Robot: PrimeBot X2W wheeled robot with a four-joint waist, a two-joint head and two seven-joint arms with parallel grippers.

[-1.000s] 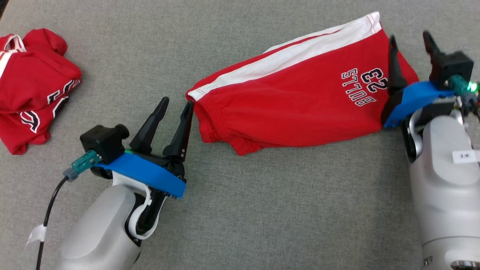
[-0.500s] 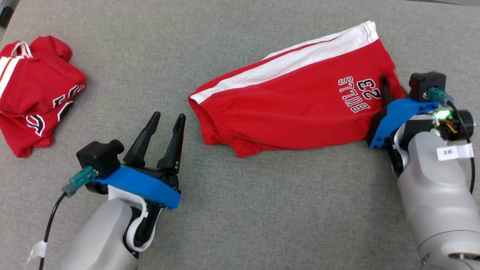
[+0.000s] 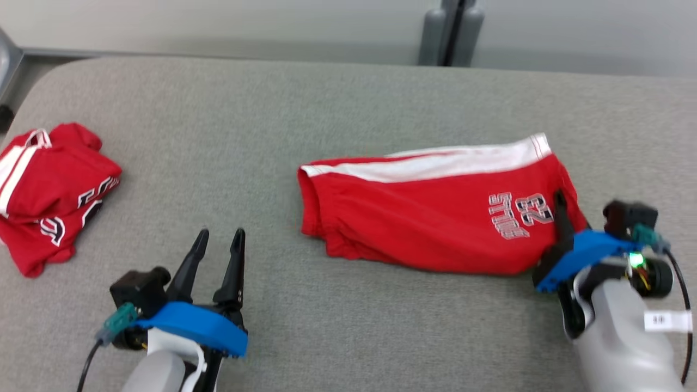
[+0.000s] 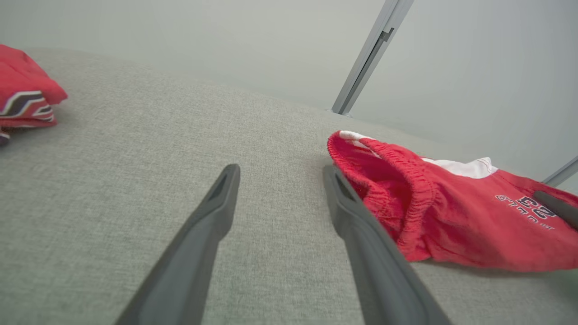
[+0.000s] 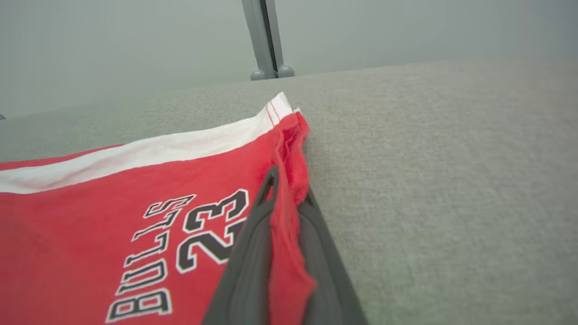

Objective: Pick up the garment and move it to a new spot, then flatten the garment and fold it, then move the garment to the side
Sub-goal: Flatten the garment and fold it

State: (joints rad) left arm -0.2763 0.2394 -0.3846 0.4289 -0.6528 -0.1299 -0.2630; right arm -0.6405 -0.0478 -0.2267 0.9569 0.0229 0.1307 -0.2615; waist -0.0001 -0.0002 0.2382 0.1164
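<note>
The garment (image 3: 430, 223) is a pair of red shorts with a white side stripe and "BULLS 23" print, lying folded across the grey table. My right gripper (image 3: 561, 206) is at its right end, shut on the hem. The right wrist view shows red cloth (image 5: 135, 216) pinched between the two dark fingers (image 5: 253, 253). My left gripper (image 3: 220, 239) is held open a little above the table, a little to the left of the elastic waistband and not touching it. In the left wrist view the waistband (image 4: 406, 194) lies just right of my left gripper (image 4: 280, 174).
A second crumpled red garment (image 3: 49, 190) lies at the table's left edge, also seen as red cloth (image 4: 22, 99) in the left wrist view. A grey post (image 3: 452, 32) stands behind the table's far edge (image 3: 218, 57). Bare grey surface lies between the two garments.
The right gripper has shut on the garment's right hem. The head camera has tilted up, bringing the far edge into view. The left gripper now sits farther from the waistband.
</note>
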